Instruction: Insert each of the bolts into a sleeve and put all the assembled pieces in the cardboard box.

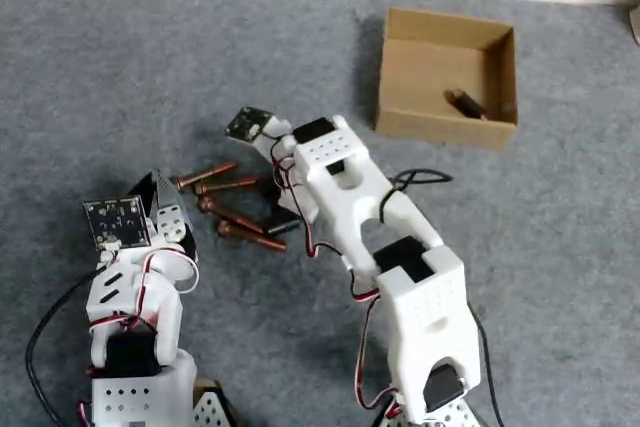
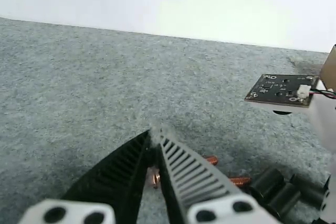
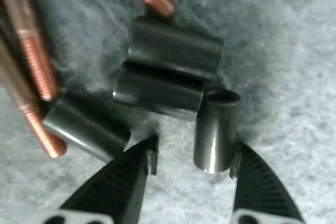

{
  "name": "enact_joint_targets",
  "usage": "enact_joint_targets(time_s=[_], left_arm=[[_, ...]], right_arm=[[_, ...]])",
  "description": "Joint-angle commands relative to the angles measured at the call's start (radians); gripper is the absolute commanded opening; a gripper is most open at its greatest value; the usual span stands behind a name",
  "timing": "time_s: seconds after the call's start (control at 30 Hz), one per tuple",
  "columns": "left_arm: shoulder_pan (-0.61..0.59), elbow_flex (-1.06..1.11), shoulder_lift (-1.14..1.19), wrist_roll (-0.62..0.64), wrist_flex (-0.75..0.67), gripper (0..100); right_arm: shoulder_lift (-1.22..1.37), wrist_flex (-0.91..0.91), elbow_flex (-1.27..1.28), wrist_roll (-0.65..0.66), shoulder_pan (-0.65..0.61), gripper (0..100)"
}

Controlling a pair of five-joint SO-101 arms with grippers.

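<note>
The right hand [image 3: 193, 160] hangs low over the grey worktop [image 1: 120, 67] with its two black fingers apart. One dark sleeve [image 3: 216, 132] sits in the gap between them, its open end showing, and it touches or nearly touches one finger while the other stands clear. Just beyond it, two sleeves [image 3: 173, 51] lie side by side, touching. A fourth sleeve [image 3: 86, 127] lies near the other finger, beside the threaded ends of copper bolts [image 3: 31, 51].

The left hand [image 2: 153, 137] has its fingers together at the tips. A bit of a copper bolt [image 2: 154, 178] shows in the narrow slit behind them (whether it is pinched or only lies beneath cannot be told). In the high view, four bolts [image 1: 235, 185] lie fanned out on the worktop between the two arms.

Well apart, toward the far corner, the cardboard box [image 1: 445, 27] holds one assembled piece [image 1: 465, 104].

The step in hand looks like picking up a sleeve for the next pairing. The next move calls for the right hand to close squarely on that sleeve without nudging its neighbours, then lift it. After that its bore must line up with a bolt's threaded end.
</note>
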Motion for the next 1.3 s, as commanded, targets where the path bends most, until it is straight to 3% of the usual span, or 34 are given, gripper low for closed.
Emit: enact_joint_targets(time_s=[0.0,0.33,0.63,0.83,1.07,1.27], left_arm=[[-0.012,-0.067,-0.013,0.0,0.003,1],[-0.012,-0.067,-0.013,0.0,0.003,1],[-0.012,-0.067,-0.013,0.0,0.003,1],[-0.012,-0.067,-0.013,0.0,0.003,1],[-0.012,-0.067,-0.013,0.0,0.003,1],[-0.012,-0.067,-0.013,0.0,0.003,1]], right_arm=[[-0.001,-0.059,-0.033,-0.005,-0.016,22.1],[-0.001,-0.194,-0.028,-0.009,-0.031,22.1],[-0.001,-0.203,-0.027,-0.011,-0.041,21.8],[-0.001,-0.174,-0.025,-0.011,-0.042,0.0],[-0.012,-0.157,0.007,-0.009,-0.028,0.4],[-0.171,-0.025,0.002,-0.012,-0.027,0.4]])
